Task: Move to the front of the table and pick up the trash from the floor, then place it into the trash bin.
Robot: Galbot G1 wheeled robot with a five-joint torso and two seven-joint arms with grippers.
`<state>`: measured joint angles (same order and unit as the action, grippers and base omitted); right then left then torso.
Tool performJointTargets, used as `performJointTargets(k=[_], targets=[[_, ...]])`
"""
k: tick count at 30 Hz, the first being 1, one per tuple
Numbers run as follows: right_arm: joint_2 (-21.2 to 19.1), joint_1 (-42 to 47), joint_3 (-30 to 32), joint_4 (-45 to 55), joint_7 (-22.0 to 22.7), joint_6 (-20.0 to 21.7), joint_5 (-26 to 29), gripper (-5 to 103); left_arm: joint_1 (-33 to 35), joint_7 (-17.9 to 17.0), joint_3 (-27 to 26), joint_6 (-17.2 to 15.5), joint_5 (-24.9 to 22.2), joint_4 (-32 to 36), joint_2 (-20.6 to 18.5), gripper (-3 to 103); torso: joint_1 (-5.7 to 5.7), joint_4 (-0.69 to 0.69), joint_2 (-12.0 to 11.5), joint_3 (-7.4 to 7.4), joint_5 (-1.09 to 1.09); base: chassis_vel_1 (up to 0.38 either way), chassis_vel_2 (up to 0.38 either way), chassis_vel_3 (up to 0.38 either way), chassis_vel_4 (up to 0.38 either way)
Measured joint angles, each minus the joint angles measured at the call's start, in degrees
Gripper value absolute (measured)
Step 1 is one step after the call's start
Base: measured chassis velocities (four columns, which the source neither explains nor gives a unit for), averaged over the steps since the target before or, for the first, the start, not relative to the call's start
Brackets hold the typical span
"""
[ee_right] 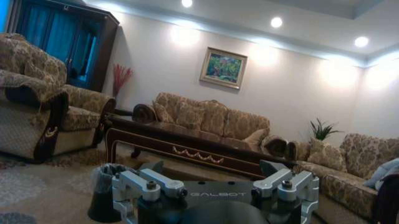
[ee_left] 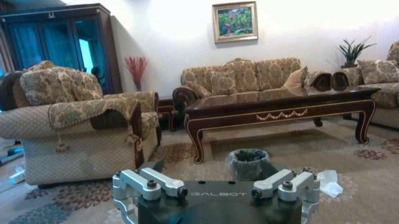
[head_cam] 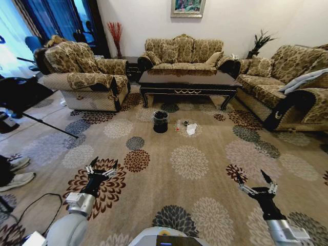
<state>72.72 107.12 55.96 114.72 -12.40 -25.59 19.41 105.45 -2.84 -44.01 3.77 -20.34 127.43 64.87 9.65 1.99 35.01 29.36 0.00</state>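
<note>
Glossy dark brown wood marks the low rectangular table [head_cam: 187, 78], before which the small round black trash bin [head_cam: 160, 121] with its grey liner is seen on the flowered carpet [head_cam: 205, 169]. The trash [head_cam: 190, 128], a crumpled white sheet with smaller pieces, is found just beside the bin. The left gripper [head_cam: 101, 167] and right gripper [head_cam: 254, 182] are held low over the carpet, well apart from the trash, fingers spread and empty.

A home living room: patterned sofas [head_cam: 184, 51] and an armchair [head_cam: 84, 74] ring a dark coffee table [head_cam: 187, 82] on floral carpet [head_cam: 189, 164], beneath a framed painting [ee_left: 235, 22].
</note>
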Motion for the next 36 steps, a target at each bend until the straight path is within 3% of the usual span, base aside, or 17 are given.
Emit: performJointTargets(k=[36], targets=[[-0.6, -0.9, 0.1, -0.8, 0.4, -0.2, 2.2, 100, -0.4, -0.2, 0.1, -0.2, -0.5, -0.6, 0.7, 100, -3.47, 0.00, -8.7, -5.22, 0.00, 0.000, 0.000, 0.000, 0.000]])
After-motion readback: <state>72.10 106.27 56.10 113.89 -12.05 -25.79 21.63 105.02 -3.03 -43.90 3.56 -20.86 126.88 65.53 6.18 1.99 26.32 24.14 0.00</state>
